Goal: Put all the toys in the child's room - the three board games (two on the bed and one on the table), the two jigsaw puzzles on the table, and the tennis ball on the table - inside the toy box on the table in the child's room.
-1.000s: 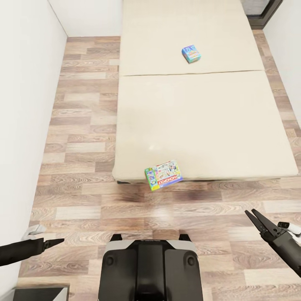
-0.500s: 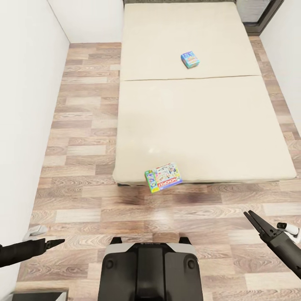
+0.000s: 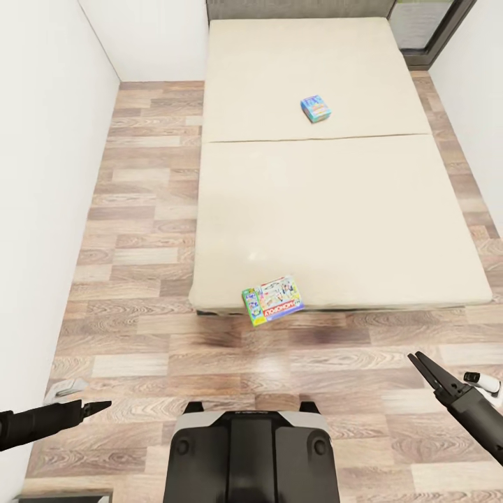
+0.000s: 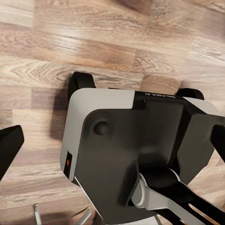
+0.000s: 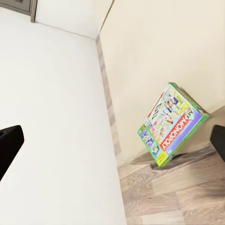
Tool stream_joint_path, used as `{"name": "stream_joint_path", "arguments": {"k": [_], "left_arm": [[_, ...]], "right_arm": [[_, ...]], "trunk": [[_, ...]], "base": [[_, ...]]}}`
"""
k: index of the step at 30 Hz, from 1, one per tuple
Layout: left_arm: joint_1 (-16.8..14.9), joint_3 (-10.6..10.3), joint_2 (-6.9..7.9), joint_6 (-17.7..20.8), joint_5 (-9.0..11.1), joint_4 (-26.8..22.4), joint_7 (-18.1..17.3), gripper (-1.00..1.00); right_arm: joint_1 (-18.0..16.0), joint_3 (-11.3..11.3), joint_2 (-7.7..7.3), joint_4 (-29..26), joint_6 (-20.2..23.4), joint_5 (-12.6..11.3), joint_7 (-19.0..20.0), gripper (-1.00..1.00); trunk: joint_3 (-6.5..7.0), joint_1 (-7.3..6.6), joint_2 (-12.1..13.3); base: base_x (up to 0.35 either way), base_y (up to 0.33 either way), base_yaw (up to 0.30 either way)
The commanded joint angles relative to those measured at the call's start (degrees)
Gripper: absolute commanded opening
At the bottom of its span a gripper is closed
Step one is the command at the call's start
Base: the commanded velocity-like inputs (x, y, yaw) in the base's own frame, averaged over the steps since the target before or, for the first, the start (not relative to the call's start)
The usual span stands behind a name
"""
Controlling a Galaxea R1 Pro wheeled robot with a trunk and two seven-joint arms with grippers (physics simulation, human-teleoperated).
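The bed (image 3: 349, 216) with its beige mattress lies ahead in the head view. One board game (image 3: 273, 300), a Monopoly box, sits at the bed's near edge and hangs partly over the floor. A second, smaller blue board game (image 3: 316, 109) lies further back on the mattress. My left gripper (image 3: 103, 405) hovers low at the left over the floor, and its fingers stand apart in the left wrist view. My right gripper (image 3: 421, 363) hovers at the right, open and empty. The right wrist view faces the Monopoly box (image 5: 172, 124) from the side. The table and toy box are out of view.
A white wall (image 3: 42, 175) runs along the left, with a strip of wooden floor (image 3: 140, 209) between it and the bed. A dark-framed glass door (image 3: 426, 28) is at the far right corner. My base (image 3: 251, 454) stands just short of the bed's foot.
The whole view has shifted: the bed and both board games sit a little farther away and more of the bed's far end shows. Both grippers stay open and empty.
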Motion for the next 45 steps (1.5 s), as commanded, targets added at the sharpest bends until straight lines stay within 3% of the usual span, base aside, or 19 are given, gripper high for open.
{"name": "stream_joint_path", "arguments": {"k": [1,19,45], "left_arm": [[0.0,0.1,-0.03,0.4,-0.3,0.0,-0.3,1.0],[-0.1,0.1,-1.25,0.3,-0.4,0.0,2.3,1.0],[0.0,0.2,-1.32,0.1,-0.1,0.0,2.3,1.0]], "right_arm": [[0.0,0.0,0.01,0.0,0.4,-0.2,0.0,1.0],[0.0,0.2,0.08,0.1,0.2,-0.2,-0.3,1.0],[0.0,0.2,0.08,0.2,0.2,-0.2,-0.4,1.0]], "trunk": [[0.04,0.04,-0.1],[1.74,0.04,-0.1],[4.2,0.04,-0.1]], "base": [[0.0,0.0,0.0],[0.0,0.0,0.0],[0.0,0.0,0.0]]}}
